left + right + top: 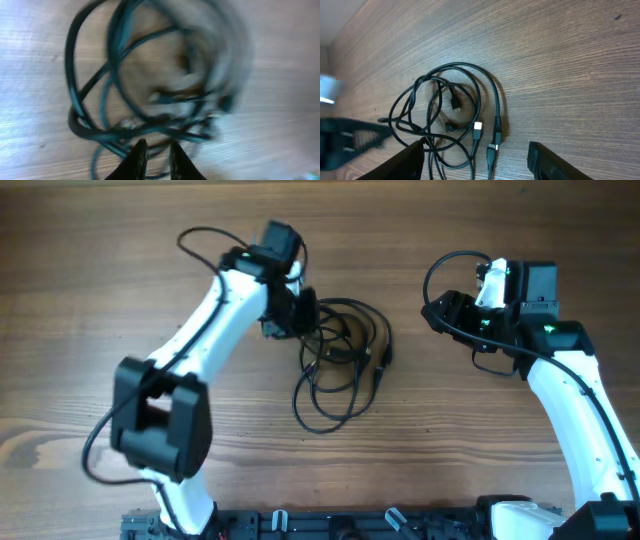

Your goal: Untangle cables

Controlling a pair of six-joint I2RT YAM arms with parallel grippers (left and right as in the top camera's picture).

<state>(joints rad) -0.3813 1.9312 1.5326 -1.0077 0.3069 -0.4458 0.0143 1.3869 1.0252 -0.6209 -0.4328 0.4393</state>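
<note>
A wooden table point(480, 440) bears tangled black cables point(340, 370) just beside the left gripper point(306, 315), well apart from the right gripper point(433, 311).

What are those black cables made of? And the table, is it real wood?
The cables look plastic- or rubber-coated: smooth, slightly shiny black, bending in soft loops. One plug tip looks pale, metal or white plastic; too small to tell. The table looks like matte brown wood with fine grain lines, though it might be a wood-look layer.

No legible text, label, brand or number on cables point(477, 131) or elsewhere
</note>
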